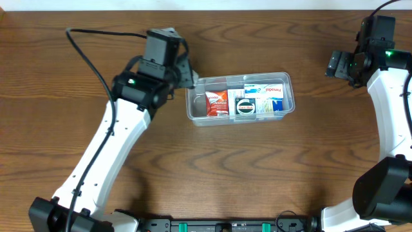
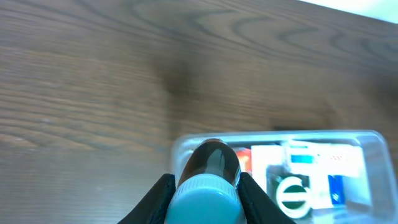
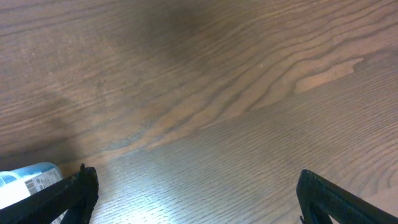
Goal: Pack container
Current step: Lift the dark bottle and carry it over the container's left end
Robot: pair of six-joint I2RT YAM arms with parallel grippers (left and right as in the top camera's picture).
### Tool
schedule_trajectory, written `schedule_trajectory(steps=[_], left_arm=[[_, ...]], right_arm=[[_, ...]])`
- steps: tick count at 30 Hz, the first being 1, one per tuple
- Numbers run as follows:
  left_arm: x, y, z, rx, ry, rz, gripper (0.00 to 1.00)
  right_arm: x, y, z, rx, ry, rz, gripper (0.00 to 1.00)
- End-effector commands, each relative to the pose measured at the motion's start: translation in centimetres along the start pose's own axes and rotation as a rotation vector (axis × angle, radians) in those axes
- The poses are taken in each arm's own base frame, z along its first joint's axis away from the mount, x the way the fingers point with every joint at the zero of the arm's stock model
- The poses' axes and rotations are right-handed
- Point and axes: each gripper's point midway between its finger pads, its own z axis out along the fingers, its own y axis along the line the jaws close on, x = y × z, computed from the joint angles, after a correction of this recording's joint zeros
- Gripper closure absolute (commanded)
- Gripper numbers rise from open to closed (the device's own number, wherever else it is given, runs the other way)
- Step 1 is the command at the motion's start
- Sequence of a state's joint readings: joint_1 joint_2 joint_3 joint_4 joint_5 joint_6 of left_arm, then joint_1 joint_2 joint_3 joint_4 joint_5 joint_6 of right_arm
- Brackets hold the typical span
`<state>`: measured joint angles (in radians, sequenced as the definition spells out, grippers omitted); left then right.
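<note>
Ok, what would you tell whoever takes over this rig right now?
Left pincer: shut on a dark bottle with a pale blue cap, at the end of the container nearest the left arm; not released.
Right pincer: open, empty, over the table far to the right.
Done: the container holds a red packet, a dark green box with a white ring, and a Panadol box.
Left: set the bottle into the gap beside the red packet, let go.

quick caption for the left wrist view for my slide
Left gripper shut on a blue-capped dark bottle, poised at one end of the clear container holding small boxes.
</note>
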<state>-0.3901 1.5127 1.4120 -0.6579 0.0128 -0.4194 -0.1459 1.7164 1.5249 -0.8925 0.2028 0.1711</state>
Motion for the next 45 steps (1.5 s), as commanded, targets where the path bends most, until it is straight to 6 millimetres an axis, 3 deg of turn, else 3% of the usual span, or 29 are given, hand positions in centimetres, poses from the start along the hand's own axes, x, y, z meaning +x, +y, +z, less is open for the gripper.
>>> schedule_trajectory(steps=[1, 14, 20, 33, 45], left_arm=[[0.3, -1.4, -0.7, 0.023, -0.012, -0.012, 0.71], [1.5, -3.3, -1.1, -0.055, -0.065, 0.046, 0.72], [2.6, -3.7, 0.1, -0.091, -0.044, 0.074, 0.71], [5.3, -2.3, 4.4, -0.183, 0.058, 0.02, 0.71], [6.1, -0.2, 6.7, -0.314, 0.047, -0.067, 0.72]], right_arm=[[-0.6, -0.4, -0.7, 0.008, -0.025, -0.004, 0.01], [-0.6, -0.4, -0.7, 0.007, -0.026, -0.004, 0.01], [-0.6, -0.4, -0.7, 0.007, -0.026, -0.004, 0.01], [-0.6, -0.4, -0.7, 0.008, -0.025, -0.004, 0.01], [-0.6, -0.4, -0.7, 0.007, -0.026, -0.004, 0.01]])
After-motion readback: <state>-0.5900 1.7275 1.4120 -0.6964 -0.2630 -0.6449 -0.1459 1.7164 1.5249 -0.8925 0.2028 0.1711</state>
